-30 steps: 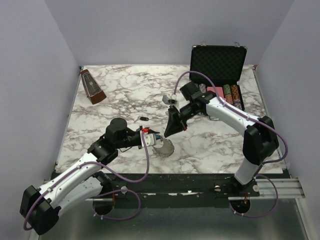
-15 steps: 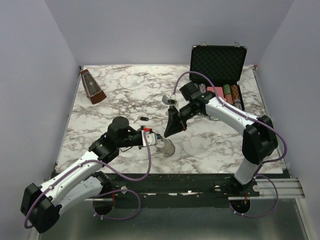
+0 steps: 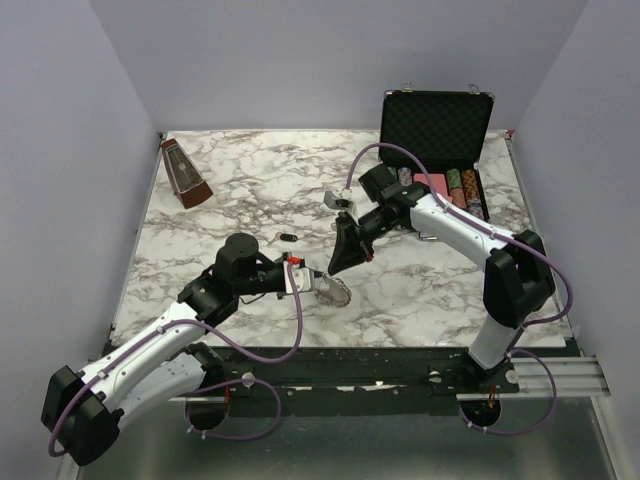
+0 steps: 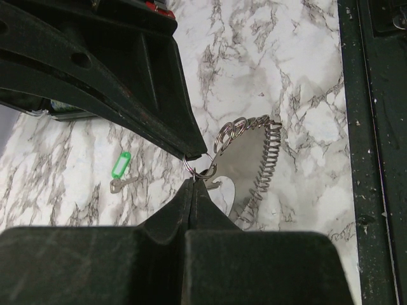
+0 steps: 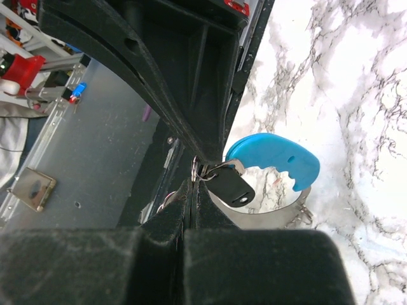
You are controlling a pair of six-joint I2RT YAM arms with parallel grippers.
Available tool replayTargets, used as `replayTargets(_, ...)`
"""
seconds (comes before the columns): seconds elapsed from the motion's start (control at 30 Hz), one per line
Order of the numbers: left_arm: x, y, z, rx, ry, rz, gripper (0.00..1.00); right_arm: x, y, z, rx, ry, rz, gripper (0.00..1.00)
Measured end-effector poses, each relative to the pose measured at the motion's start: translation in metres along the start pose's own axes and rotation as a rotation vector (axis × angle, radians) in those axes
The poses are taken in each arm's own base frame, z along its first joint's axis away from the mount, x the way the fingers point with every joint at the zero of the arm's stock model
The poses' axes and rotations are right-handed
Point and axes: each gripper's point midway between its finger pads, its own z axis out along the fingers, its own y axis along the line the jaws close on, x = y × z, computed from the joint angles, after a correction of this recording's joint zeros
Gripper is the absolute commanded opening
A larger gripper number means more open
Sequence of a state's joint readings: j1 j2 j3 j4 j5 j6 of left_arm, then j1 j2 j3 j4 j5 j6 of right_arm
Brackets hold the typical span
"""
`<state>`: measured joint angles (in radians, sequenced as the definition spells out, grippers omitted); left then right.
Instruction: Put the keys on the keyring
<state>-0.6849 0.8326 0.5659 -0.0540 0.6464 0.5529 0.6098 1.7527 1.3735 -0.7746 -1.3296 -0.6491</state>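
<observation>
1. The keyring hangs front-middle over the table, held in the left gripper tip.
2. The right gripper is just behind it (pinching a key).
3. A loose key lies further back, left.
4. The case sits back right, with chips inside.
5. The metronome stands back left.

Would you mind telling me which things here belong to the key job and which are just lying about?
Job: keyring, green key, black key.
Lying about: metronome, case, chips.
</observation>
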Motion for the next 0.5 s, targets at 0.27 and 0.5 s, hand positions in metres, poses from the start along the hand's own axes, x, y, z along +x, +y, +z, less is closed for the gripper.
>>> replayTargets(0.27,-0.0072,0.0014,-0.0039,-0.022,-0.017,0.004,0.00,0.0003,-0.0035,0.0011,0.004,-0.003,0.052,0.02)
replayTargets(0.5,-0.0028,0.0012,-0.0019,-0.026,0.000,-0.022,0.00,0.0014,-0.0058,0.0017,0.007,-0.001,0.068,0.03)
